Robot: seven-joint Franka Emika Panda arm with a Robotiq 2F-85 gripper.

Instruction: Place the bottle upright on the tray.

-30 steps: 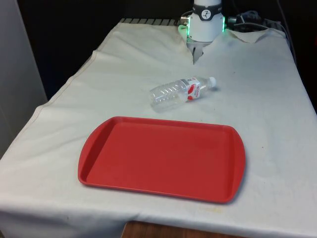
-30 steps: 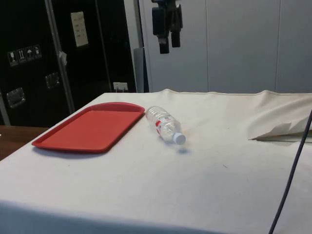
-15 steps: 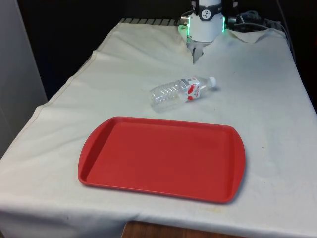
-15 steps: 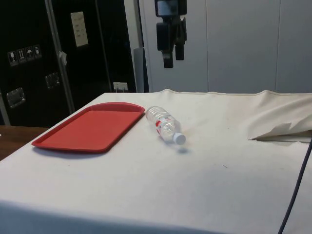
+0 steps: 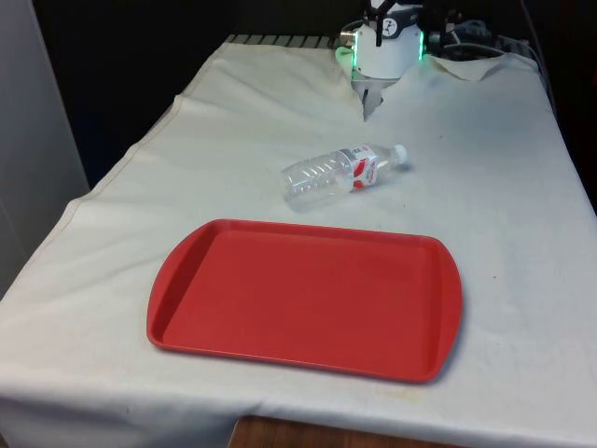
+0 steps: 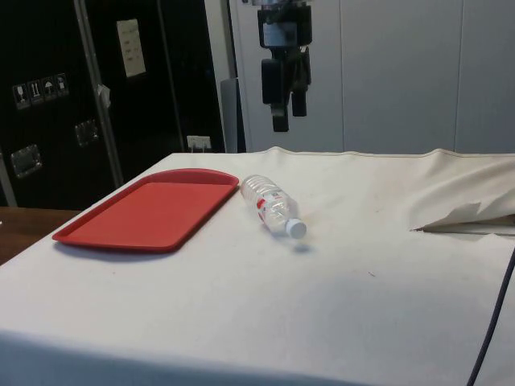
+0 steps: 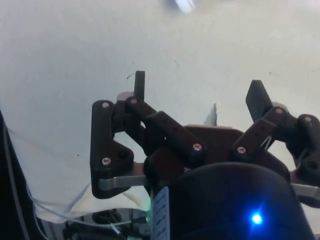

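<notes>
A white cloth [image 5: 233, 131] is covering the worktop, dark cabinets [image 6: 48, 96] behind. The bottle [image 5: 340, 173] is lying at the tray's [image 5: 308, 299] 12 o'clock. The gripper [image 6: 285, 117] is hanging lower than 1 second ago, fingers [image 7: 139, 85] spread open, empty.

The black gripper [image 6: 284, 119] has come lower than it was a second ago in the side view and shifted slightly towards the bottle's cap end. It now hangs above the table, fingers spread apart.
</notes>
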